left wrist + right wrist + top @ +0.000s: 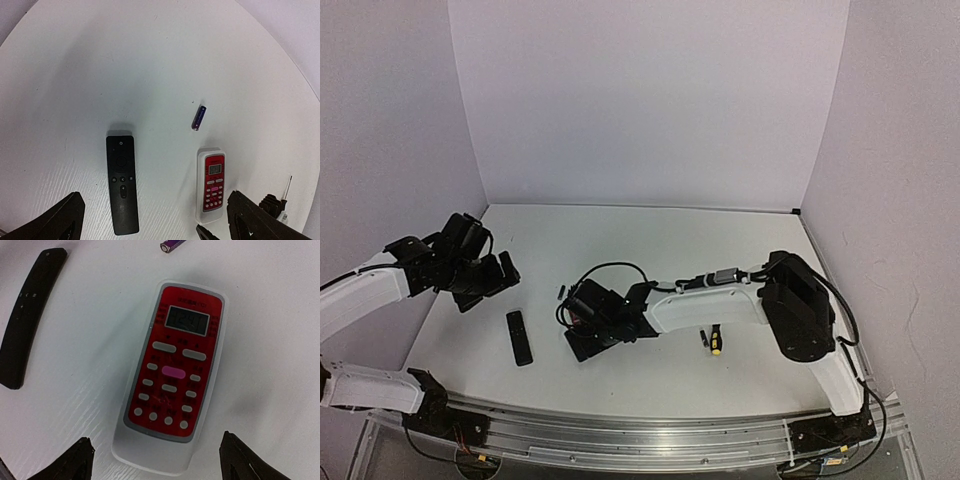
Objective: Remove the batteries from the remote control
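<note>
Left claw (pixel 155 212), jaws spread wide and holding nothing, hangs above the desk (pixel 100 75), probably kept high for a clear look down. At its 5 o'clock the black remote (pixel 122 182) lies flat, buttons up, so its battery door likely faces the desk. One battery (pixel 199 117) lies loose at the remote's 2 o'clock. A white remote (pixel 212 185) lies at its 3 o'clock. Right claw (pixel 155 460), also wide and empty, hovers over the white remote. The left arm (pixel 365 295) folds in from 9 o'clock. The right arm (pixel 720 305) stretches across from 3 o'clock, forearm low.
</note>
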You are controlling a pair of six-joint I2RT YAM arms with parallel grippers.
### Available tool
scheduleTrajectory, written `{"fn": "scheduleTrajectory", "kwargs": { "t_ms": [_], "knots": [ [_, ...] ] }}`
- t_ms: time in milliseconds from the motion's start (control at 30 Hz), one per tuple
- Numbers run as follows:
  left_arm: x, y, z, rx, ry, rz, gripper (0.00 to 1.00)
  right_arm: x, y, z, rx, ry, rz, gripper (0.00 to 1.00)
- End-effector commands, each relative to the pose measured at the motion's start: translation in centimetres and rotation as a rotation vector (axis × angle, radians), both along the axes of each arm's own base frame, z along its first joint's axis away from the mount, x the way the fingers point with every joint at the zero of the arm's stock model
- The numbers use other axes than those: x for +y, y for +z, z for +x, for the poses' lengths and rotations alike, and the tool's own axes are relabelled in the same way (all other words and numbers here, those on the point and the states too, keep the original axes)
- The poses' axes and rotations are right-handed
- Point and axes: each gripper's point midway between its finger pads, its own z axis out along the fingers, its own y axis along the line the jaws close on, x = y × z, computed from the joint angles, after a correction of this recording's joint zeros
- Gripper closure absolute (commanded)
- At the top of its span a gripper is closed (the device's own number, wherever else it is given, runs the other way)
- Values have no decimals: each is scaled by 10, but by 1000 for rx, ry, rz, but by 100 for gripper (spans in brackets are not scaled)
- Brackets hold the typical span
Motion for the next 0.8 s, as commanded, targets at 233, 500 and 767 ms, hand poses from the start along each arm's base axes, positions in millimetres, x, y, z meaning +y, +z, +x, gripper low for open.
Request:
{"fn": "scheduleTrajectory", "kwargs": {
  "t_ms": [233, 500, 767],
  "knots": [
    [19, -16, -16, 43, 63, 36, 0, 6, -38, 15, -12, -65, -55, 36],
    [16, -11, -7, 3, 46, 40, 0, -3, -21, 13, 13, -135, -20, 85],
    [-13, 20, 18, -172, -105, -20, 0, -24, 76, -1, 112, -68, 152, 100]
  ]
}}
